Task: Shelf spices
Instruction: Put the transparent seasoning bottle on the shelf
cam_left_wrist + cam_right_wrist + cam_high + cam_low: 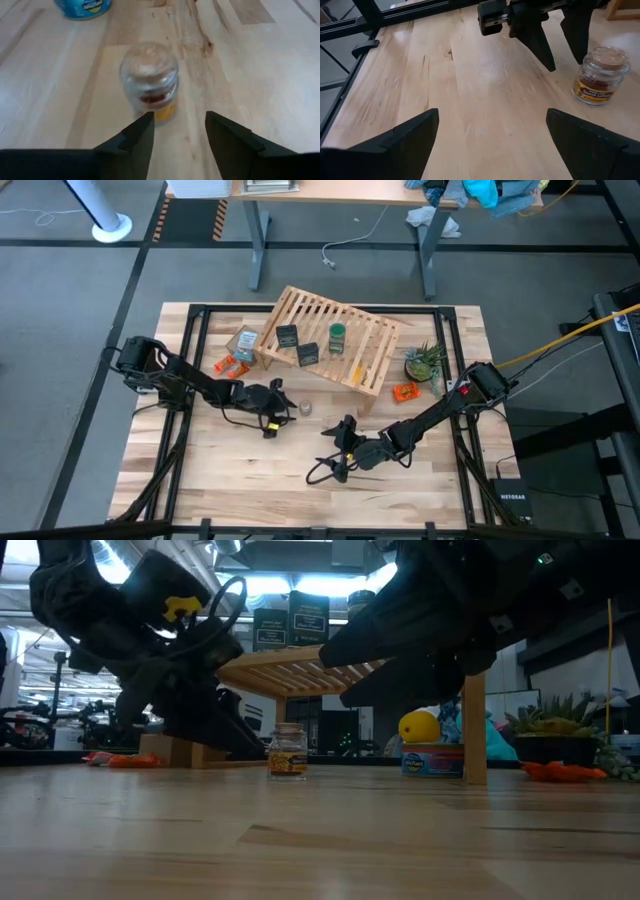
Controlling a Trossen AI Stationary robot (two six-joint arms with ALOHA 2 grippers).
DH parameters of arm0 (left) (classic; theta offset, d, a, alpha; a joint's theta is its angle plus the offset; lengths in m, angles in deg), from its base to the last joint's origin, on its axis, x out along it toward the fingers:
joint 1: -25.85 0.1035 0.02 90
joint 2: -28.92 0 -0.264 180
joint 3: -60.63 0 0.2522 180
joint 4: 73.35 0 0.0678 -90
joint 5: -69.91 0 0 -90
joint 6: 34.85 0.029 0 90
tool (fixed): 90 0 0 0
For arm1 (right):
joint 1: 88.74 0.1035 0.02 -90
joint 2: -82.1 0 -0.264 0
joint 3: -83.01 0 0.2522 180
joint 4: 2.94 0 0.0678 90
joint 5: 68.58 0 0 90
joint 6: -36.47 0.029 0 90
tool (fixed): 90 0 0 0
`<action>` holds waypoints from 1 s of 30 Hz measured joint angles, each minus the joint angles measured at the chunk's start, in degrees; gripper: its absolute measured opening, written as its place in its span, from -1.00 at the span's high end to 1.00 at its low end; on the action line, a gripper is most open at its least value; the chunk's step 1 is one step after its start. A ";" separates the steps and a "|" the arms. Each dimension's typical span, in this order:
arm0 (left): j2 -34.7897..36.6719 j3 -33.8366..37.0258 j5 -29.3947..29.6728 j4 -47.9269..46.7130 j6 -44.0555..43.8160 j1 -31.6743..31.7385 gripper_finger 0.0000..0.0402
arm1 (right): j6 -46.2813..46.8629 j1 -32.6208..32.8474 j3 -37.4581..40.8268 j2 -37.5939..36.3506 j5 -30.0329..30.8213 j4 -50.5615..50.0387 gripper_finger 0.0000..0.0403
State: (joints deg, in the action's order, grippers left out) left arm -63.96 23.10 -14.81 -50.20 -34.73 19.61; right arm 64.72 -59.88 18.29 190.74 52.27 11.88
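- Three of the four spices already sit on the shelf (335, 340), the light-wood slatted rack tilted across the far half of the bench (300, 480): two dark squarish jars, one (288, 336) near the rack's left part and one (308, 354) close to its front edge, and the green round jar (338, 336) near the middle.
- The tiny clear glass jar (305, 408) is the one item left. It stands upright on the bare bench, in front of the rack and apart from it, with a cork-like stopper and a yellow label visible in the right wrist view (598, 75).
- The left end effector (283, 404) sits just beside that jar, low over the bench. In its own wrist view the two dark fingers (137, 142) are spread apart with the jar (150, 80) ahead of the gap and not yet between them, so nothing is gripped.
- The right end effector (345, 432) waits nearer the front of the bench, its fingers wide apart and empty, pointed toward the jar and the left arm.
- Judged from this, the task looks about three-quarters done: the remaining work is to close on the glass jar, lift it and set it on the slats.
- A tan cardboard box (245, 343), orange pieces (231, 365) and a small plant (424, 362) lie around the rack and play no part.
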 joint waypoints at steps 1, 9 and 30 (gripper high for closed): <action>0.00 -0.58 -0.02 -0.50 0.02 0.00 0.13 | 0.00 0.00 0.00 0.00 -0.02 0.04 -0.87; 0.00 -4.43 0.02 -3.78 0.84 0.02 -0.07 | 0.00 0.00 0.00 0.00 -1.11 0.04 -0.87; -1.94 -7.19 1.60 -1.02 -0.87 2.60 -0.17 | 0.00 0.00 0.00 0.00 -1.53 -0.01 -0.87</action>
State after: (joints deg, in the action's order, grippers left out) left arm -65.90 15.91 -13.21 -51.22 -35.60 22.21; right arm 64.72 -59.88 18.29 190.74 50.74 11.86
